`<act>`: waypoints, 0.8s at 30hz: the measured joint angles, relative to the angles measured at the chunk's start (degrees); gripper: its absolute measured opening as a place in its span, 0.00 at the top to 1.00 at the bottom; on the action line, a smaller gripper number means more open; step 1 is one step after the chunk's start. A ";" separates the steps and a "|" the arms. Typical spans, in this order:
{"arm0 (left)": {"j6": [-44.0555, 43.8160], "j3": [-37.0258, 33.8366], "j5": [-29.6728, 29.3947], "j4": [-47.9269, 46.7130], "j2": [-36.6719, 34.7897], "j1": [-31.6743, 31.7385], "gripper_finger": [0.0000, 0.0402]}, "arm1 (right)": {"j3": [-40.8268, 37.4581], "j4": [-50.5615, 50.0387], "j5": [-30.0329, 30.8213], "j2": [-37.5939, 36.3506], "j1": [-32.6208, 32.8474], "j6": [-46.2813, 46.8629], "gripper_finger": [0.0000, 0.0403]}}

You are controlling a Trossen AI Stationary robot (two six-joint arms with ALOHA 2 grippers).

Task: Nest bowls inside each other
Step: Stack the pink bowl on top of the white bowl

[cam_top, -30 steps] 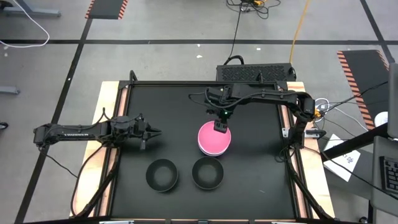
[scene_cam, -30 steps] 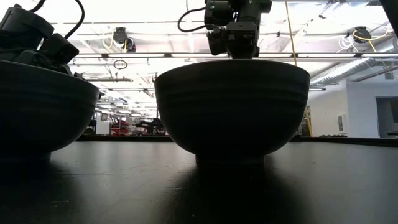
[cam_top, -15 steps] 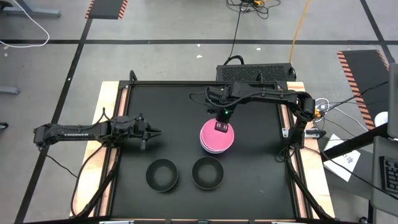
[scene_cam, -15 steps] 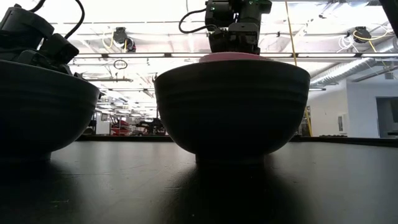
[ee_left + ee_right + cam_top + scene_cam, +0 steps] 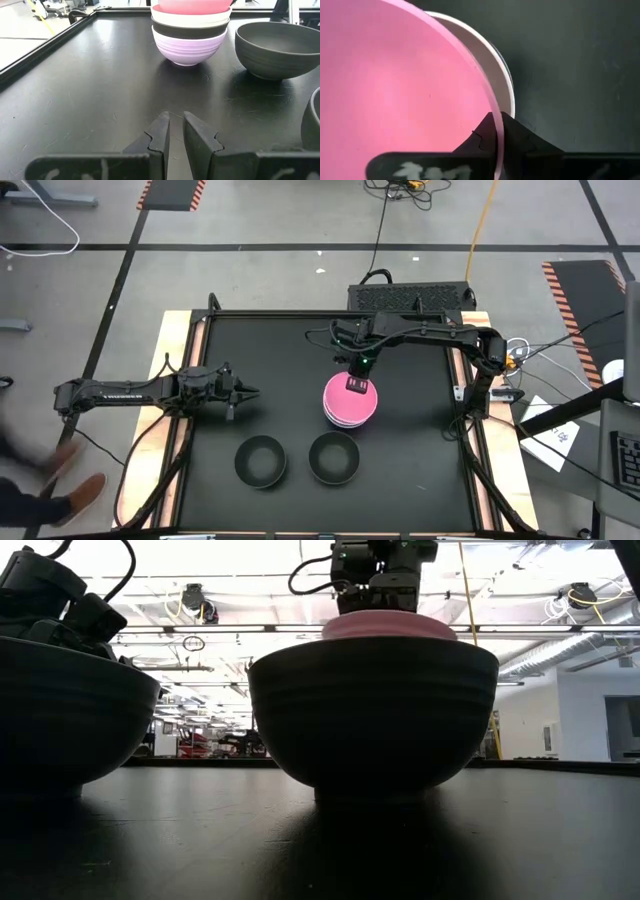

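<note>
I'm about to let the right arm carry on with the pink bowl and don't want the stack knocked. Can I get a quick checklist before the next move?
1. Right gripper jaws shut on the pink bowl rim: ok.
2. Pink bowl seated level in the stack: not ok, it sits raised above the white bowl.
3. Stack order below it, white, black, lavender: ok.
4. Two black bowls apart from the stack: ok.
5. Left gripper away from the stack: ok.
</note>
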 joint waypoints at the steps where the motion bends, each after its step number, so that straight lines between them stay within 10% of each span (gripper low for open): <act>1: 0.03 0.00 0.00 0.00 0.01 0.02 0.86 | 0.00 0.35 -0.44 0.00 0.00 -0.14 1.00; 24: 0.96 0.00 0.00 -0.22 0.01 0.00 0.86 | 0.00 0.38 -2.02 4.72 -0.04 0.27 1.00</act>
